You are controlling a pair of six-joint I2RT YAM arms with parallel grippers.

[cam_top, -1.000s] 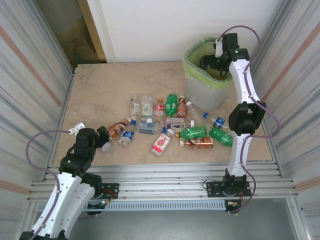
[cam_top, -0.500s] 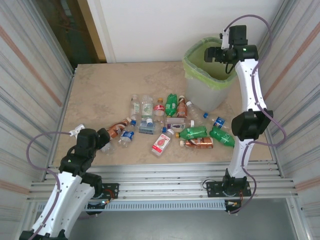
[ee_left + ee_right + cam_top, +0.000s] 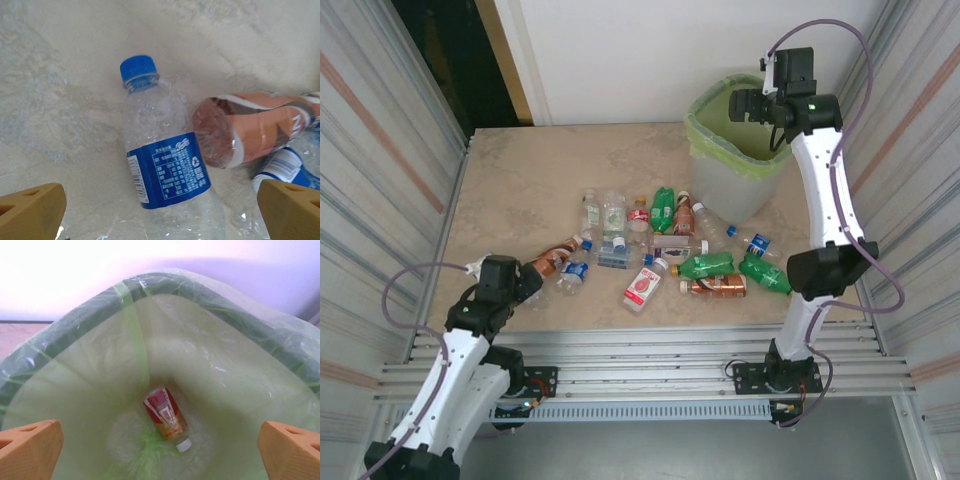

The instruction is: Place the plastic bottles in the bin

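Bin [image 3: 732, 195]: one red-labelled bottle [image 3: 165, 412] lies at its bottom, with the right fingers [image 3: 30, 446] spread wide and empty above it. Bench [image 3: 530, 180]: remaining bottles [image 3: 705, 265] lie scattered. Left fingers [image 3: 31, 207], spread wide and empty, hang over the blue-capped bottle [image 3: 162, 165], whose long axis crosses their closing line.

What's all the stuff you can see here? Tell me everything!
bottles on the table: more than a dozen; clear, green and brown, with blue, red or white caps; lying scattered mid-table, in front of the bin
bottle in the bin: one; red label, white cap; lying at the bottom
bin: one; translucent grey-white, lined with a light green bag; far right of the table
table: one; beige, marbled
left gripper: open, over a clear blue-capped bottle
right gripper: open, empty, above the bin
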